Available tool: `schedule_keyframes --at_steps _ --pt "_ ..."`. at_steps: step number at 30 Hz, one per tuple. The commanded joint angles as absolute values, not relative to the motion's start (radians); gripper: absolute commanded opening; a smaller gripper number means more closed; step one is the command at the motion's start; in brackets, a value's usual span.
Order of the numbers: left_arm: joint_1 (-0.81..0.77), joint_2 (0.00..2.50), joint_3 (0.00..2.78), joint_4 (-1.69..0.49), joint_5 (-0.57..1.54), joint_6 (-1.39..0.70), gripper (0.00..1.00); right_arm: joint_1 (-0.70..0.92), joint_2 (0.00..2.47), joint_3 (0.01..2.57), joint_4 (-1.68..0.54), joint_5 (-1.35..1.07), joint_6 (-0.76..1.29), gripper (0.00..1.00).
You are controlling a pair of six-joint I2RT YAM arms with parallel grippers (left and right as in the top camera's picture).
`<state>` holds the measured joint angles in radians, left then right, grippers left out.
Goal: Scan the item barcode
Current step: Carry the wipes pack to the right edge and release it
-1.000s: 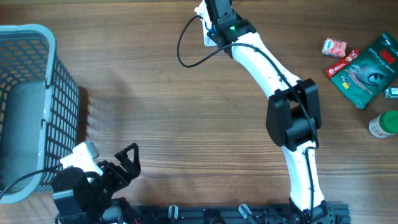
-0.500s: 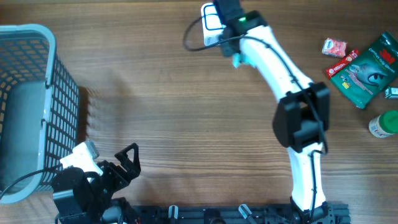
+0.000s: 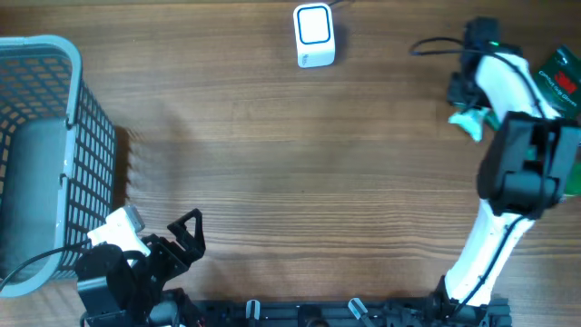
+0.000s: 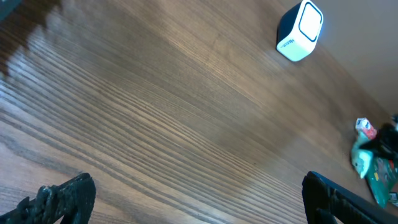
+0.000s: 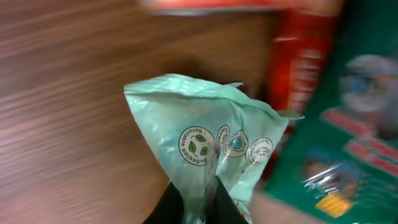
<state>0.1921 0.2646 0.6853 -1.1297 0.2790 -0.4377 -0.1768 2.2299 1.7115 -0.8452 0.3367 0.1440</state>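
Note:
The item is a pale green packet (image 5: 205,130) printed with small round eco labels, and my right gripper (image 5: 200,202) is shut on its lower edge. From overhead the packet (image 3: 469,123) hangs under the right gripper (image 3: 470,107) at the table's right side. No barcode shows on the face I see. The scanner (image 3: 314,34), a white box with a blue-framed window, stands at the back centre, far left of the packet; it also shows in the left wrist view (image 4: 300,30). My left gripper (image 3: 186,238) rests open at the front left (image 4: 196,208) with nothing between its fingers.
A blue-grey wire basket (image 3: 36,54) stands at the left edge. Under the held packet lie a red pack (image 5: 305,62) and a dark green pack (image 5: 354,124); the green pack (image 3: 558,77) shows beside the right arm at the far right edge.
My right arm has swung from the scanner at the back centre over to the right side, carrying the packet. The scanner now stands uncovered. The left arm has not moved.

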Motion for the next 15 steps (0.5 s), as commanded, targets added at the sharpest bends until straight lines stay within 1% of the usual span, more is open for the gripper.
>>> schedule_keyframes --at_steps 1,2,3,4,5,6,11,15 --pt "0.194 0.263 0.684 -1.128 0.287 -0.419 1.0 -0.319 2.236 1.682 -0.854 0.331 0.199 0.05" --pt "0.194 0.263 0.684 -1.128 0.287 -0.419 1.0 -0.34 2.236 1.688 -0.862 0.309 0.2 0.1" --pt "0.194 0.263 0.684 -1.128 0.288 -0.419 1.0 -0.369 2.234 1.702 -0.875 0.243 0.2 0.33" --pt "0.194 0.263 0.684 -1.128 0.287 -0.419 1.0 -0.398 2.229 1.73 -0.889 0.126 0.185 0.72" --pt "0.194 0.263 0.684 -1.128 0.287 -0.419 1.0 -0.41 2.222 1.754 -0.905 0.052 0.167 0.98" --pt "0.194 0.263 0.684 -1.128 0.287 -0.419 1.0 -0.415 2.21 1.783 -0.926 -0.007 0.153 1.0" --pt "0.194 0.263 0.684 -1.128 0.288 -0.419 1.0 -0.397 2.056 1.933 -1.008 -0.206 0.148 1.0" --pt "0.194 0.263 0.684 -1.128 0.287 -0.419 1.0 -0.348 1.781 1.966 -1.023 -0.249 0.146 1.0"
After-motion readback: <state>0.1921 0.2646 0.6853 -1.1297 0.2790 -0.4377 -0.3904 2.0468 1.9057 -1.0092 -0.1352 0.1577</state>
